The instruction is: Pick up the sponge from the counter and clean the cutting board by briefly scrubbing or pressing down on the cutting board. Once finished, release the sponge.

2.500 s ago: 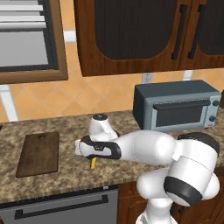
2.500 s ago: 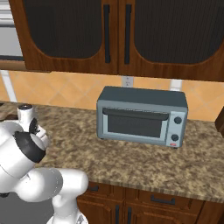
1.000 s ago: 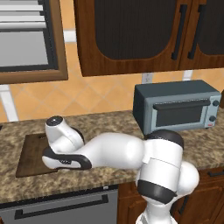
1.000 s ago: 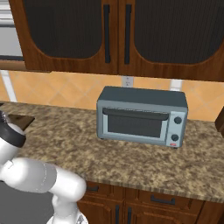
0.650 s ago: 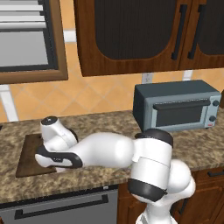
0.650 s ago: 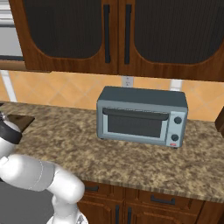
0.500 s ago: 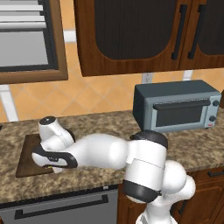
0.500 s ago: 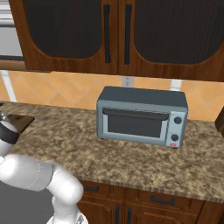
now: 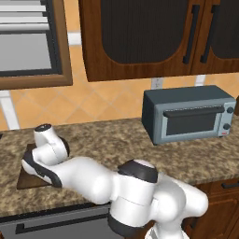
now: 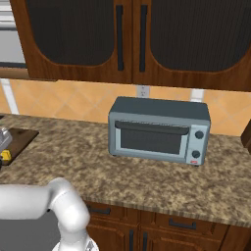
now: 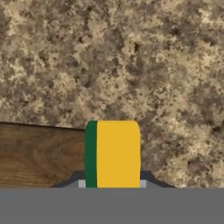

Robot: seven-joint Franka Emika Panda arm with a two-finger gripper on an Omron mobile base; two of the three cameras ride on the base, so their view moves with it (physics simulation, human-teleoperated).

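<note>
- Gripping the sponge [image 11: 113, 154], the gripper [image 11: 112, 184] is clenched on it: in the hand view the block stands up from 6 o'clock, between the two dark finger tips [image 11: 146, 179] at its sides.
- The sponge is a small rectangular block with rounded upper corners; its broad face toward the camera is bright yellow, and a thin dark green layer runs down its 9 o'clock side.
- In the hand view the sponge sits over the corner of the cutting board [image 11: 39, 155], with the board's edge meeting the block on its 9 o'clock side and speckled stone beyond it at 12 and 3 o'clock.
- The cutting board is a flat, dark brown wooden slab with pale grain lines running along it.
- In the left base view the white arm [image 9: 93, 175] reaches toward 9 o'clock and bends down over the cutting board [image 9: 28, 175], hiding most of it; a brown corner shows under the wrist.
- In the right base view a bit of the yellow sponge [image 10: 6, 156] shows at the 9 o'clock edge, just beside the near edge of the board [image 10: 19, 137].
- The counter [image 10: 147, 181] is brown-and-tan speckled granite with a thick edge.
- A grey toaster oven [image 10: 159, 129] stands on the counter well apart from the board, toward 3 o'clock in the left base view, under dark wooden cabinets [image 10: 137, 39].
</note>
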